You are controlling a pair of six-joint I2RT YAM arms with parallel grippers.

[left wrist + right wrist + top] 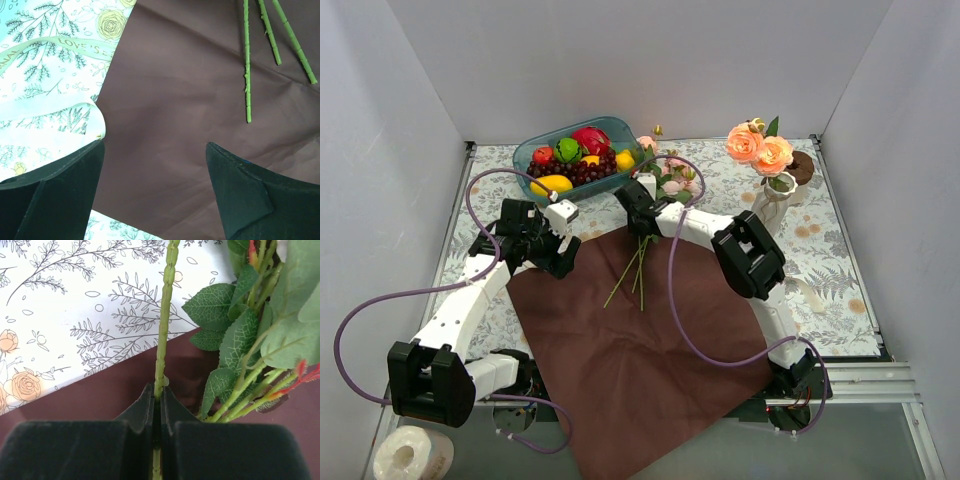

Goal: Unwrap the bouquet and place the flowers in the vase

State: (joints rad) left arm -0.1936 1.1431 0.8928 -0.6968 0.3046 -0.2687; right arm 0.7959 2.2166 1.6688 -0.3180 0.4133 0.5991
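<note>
The maroon wrapping paper (640, 350) lies spread flat on the table. The unwrapped flowers (665, 180) rest across its far edge, their green stems (638, 265) pointing toward me. My right gripper (642, 215) is shut on one flower stem (165, 330), which runs up between the closed fingers (145, 405); leafy stems (240, 340) lie just to the right. My left gripper (155, 145) hangs open over the paper's left corner (170, 100) with nothing between its fingers; three bare stem ends (247, 65) lie ahead. The white vase (775, 198) at the back right holds two peach roses (760, 148).
A teal bowl of fruit (575, 155) stands at the back left. A brown ring (802, 165) sits behind the vase. A cream ribbon (60, 45) lies on the floral tablecloth left of the paper. A roll of white tissue paper sits at the near left corner.
</note>
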